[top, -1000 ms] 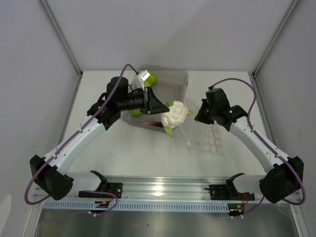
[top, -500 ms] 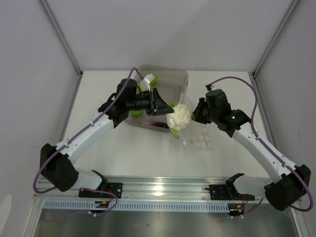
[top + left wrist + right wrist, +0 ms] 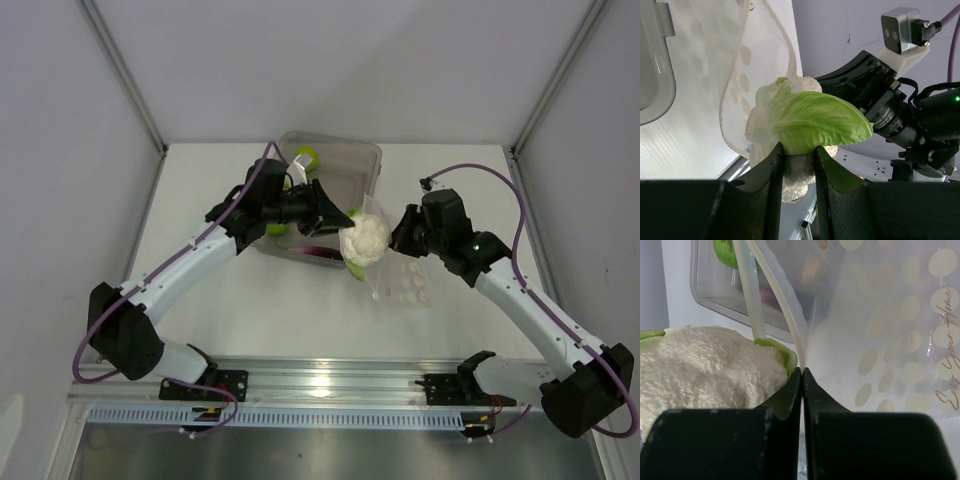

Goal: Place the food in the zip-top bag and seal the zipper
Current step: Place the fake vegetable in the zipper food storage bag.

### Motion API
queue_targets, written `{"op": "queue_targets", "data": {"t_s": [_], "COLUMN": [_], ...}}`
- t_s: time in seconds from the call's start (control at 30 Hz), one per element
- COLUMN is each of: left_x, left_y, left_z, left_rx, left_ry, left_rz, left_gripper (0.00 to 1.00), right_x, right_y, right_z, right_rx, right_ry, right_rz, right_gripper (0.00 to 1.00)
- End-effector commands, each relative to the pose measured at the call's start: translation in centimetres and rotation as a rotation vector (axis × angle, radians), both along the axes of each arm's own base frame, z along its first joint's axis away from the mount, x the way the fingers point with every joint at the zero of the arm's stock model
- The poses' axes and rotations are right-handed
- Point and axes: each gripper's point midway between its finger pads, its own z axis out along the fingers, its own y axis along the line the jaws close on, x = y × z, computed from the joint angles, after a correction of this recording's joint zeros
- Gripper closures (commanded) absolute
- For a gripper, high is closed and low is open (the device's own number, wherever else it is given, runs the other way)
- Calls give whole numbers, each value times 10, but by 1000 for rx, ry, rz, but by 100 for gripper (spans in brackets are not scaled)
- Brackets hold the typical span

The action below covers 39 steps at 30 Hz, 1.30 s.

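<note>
A robotics lab test cell, not a home or kitchen: a bare white table is boxed in by plain grey panels, with metal corner posts at 11 and 1 o'clock. Along the 6 o'clock edge runs an aluminium rail above a slotted cable duct. The left arm and right arm are bolted there, trailing purple cable, and the cauliflower is a toy

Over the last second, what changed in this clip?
The left gripper, shut on the white-and-green toy cauliflower, carried it a little rightward to the mouth of the clear dotted plastic bag. The right gripper, pinching the bag's edge, drew it leftward to meet it. The grey plastic tray and green fruit stayed put.
</note>
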Motion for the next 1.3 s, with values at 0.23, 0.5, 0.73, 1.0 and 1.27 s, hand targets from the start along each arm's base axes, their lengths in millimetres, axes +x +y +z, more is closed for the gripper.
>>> {"op": "queue_targets", "data": {"t_s": [0.23, 0.5, 0.73, 1.0, 1.27], "left_x": [2, 2, 5, 15, 13], "left_y": [2, 8, 9, 24, 21], "left_z": [-50, -67, -79, -83, -43], "left_rx": [86, 100, 130, 254, 345], "left_ry": [107, 125, 131, 36, -119], "left_rz": [82, 126, 134, 170, 163], "left_gripper": [84, 86, 90, 96, 97], "right_x": [1, 0, -3, -2, 4], "right_y": [21, 19, 27, 29, 55], "right_z": [65, 75, 89, 86, 64], "right_rx": [193, 263, 324, 287, 269], "right_ry": [-128, -115, -122, -119, -75], "right_rz": [20, -30, -17, 6, 66], "right_gripper": [100, 100, 100, 100, 100]}}
